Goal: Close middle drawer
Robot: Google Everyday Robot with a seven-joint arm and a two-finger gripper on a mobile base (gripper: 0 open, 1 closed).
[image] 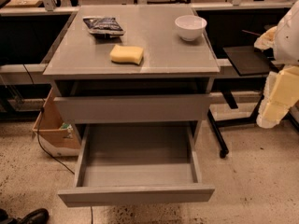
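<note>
While the middle drawer (135, 167) stood pulled far out, bare floor showing and flat front offered for a push, my gripper (275, 99) hung well apart at the right edge; how open it was, I could not tell.

Pincer (272, 110) at right edge, blurred, partly cut off.
</note>
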